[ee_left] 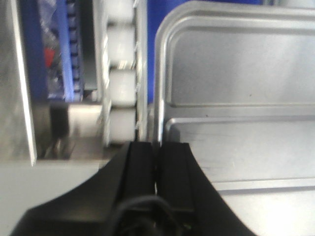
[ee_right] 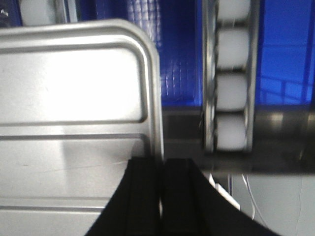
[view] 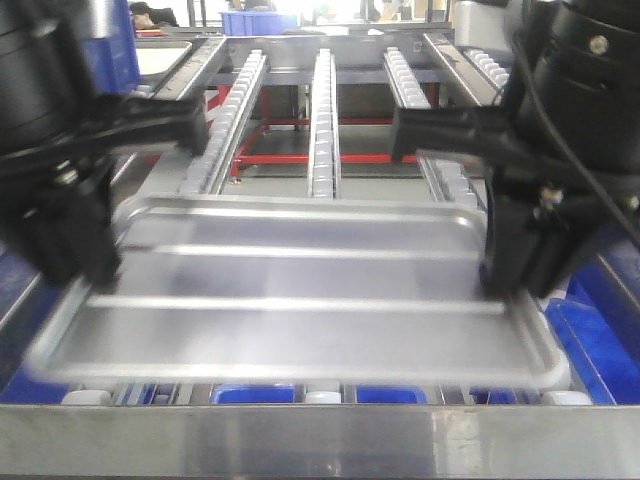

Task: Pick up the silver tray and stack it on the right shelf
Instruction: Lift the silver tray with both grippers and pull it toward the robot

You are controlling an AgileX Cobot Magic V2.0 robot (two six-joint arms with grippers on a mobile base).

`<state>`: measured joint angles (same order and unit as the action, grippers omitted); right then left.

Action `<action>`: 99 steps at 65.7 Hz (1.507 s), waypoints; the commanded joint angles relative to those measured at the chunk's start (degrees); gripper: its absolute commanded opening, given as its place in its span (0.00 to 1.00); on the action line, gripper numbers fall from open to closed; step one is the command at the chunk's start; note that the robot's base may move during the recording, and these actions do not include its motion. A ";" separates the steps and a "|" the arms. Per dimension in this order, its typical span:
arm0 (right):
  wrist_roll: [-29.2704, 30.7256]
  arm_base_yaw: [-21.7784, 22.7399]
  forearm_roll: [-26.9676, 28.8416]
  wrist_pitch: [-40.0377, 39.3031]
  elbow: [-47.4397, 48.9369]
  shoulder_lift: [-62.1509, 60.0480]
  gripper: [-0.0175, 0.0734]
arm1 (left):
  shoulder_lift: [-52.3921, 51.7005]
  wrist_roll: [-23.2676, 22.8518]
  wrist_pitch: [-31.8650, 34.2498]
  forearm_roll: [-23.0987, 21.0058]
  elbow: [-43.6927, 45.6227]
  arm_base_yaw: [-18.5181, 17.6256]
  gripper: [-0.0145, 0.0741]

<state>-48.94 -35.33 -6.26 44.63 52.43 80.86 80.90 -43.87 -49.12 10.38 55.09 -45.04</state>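
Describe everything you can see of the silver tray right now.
The silver tray is shiny aluminium, rectangular with rounded corners, a low raised rim and two long ribs across its flat bottom. Empty, it lies about level over the shelf, behind its front lip. The left gripper and right gripper are shut on its short-side rims. Whether it rests on the rollers is unclear.

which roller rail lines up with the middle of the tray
The centre rail, straight behind the silver tray; the left rail and right rail meet it off-centre.
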 commanded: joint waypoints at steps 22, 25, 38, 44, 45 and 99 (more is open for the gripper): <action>-18.18 -14.61 -9.01 3.39 -7.35 -10.76 0.26 | -11.72 -11.34 -3.11 2.10 -9.27 -9.55 0.06; -18.73 -15.30 -9.01 4.01 -7.82 -10.80 0.26 | -12.29 -11.61 -3.33 1.89 -10.09 -10.59 0.06; -20.80 -17.15 -9.01 3.92 -8.61 -10.80 0.26 | -12.90 -12.85 -3.47 1.61 -10.62 -12.86 0.06; -20.81 -17.15 -9.01 4.00 -8.61 -10.80 0.26 | -12.90 -12.85 -3.51 1.62 -10.62 -12.86 0.06; -20.81 -17.15 -9.01 4.00 -8.61 -10.80 0.26 | -12.90 -12.85 -3.51 1.62 -10.62 -12.86 0.06; -20.31 -17.15 -9.83 5.61 -8.61 -10.80 0.26 | -12.90 -12.85 -3.28 1.62 -10.62 -12.86 0.06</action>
<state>-69.24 -52.74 -13.29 48.49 42.69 71.72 69.47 -56.53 -50.96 10.62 43.45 -57.52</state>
